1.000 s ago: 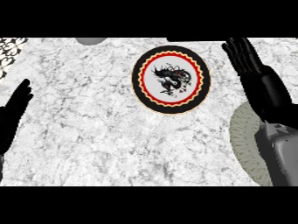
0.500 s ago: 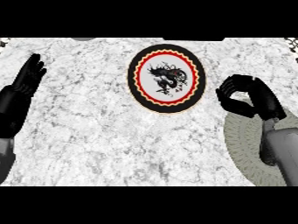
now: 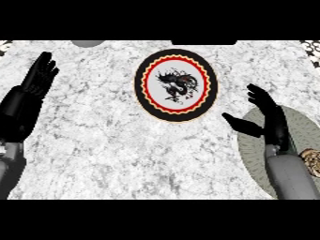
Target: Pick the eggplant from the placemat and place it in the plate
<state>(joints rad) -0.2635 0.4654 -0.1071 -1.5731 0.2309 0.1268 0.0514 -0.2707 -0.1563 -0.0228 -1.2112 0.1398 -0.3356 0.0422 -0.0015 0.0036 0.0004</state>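
Leftmost, I see the left hand [image 3: 25, 96] resting open near the view's left edge, fingers straight and together, pointing up. Centre: dragon-patterned plate [image 3: 140, 86] on the marble table [image 3: 121, 154], nothing on it. Right of it, the right hand [image 3: 271, 119] hangs over the placemat's [image 3: 308, 131] far left edge, fingers straight, thumb spread toward the plate, holding nothing. Eggplant [image 3: 319, 162], brownish and lumpy, lies on the placemat just beside the right forearm, behind the hand.

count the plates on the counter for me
1. The plate lies in the middle of the counter, toward its far side. A grey shape cut off at the far edge cannot be identified.
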